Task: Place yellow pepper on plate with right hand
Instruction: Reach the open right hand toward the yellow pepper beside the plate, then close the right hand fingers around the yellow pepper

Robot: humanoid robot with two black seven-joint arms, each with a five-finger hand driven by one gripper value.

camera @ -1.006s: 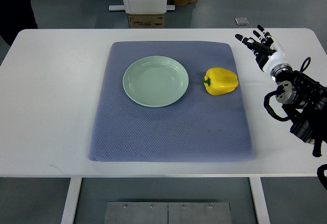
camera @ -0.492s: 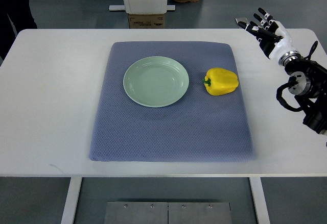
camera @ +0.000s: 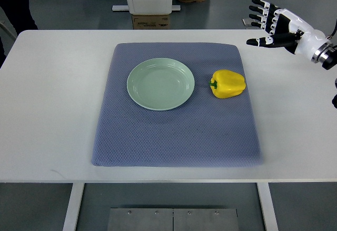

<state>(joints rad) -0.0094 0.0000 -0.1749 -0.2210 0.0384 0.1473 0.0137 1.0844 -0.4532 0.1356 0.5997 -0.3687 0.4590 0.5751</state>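
Two task things lying on one padded mat [camera: 174,131], a blue-grey quilted cloth with a fine dimpled weave, spread over a smooth white table [camera: 52,110]. Sitting left of the mat's centre, toward its far half: a plate [camera: 138,86], round, pale green, glazed and shallow, holding nothing yet. Resting just to the plate's right, apart from its rim and still on the mat: the yellow pepper [camera: 228,83], glossy, blocky and lobed, lying on its side with the green stem pointing at the plate, so the long axis running roughly left to right across the mat. Hovering beyond the mat's far right corner, past the table's far edge: the right hand [camera: 273,23], white shell with black joints, fingers [camera: 259,11] spread and thumb held out, gripping nothing, arm reaching in from the right edge. Lying from that hand toward the mat's middle, nearer the robot and to the hand's left: the pepper, well apart from the fingertips. Probably calling for a descent down and leftward, closing across the pepper's short width rather than along the stem line; waxy skin likely slipping under a shallow pinch. Showing nowhere: the left arm.
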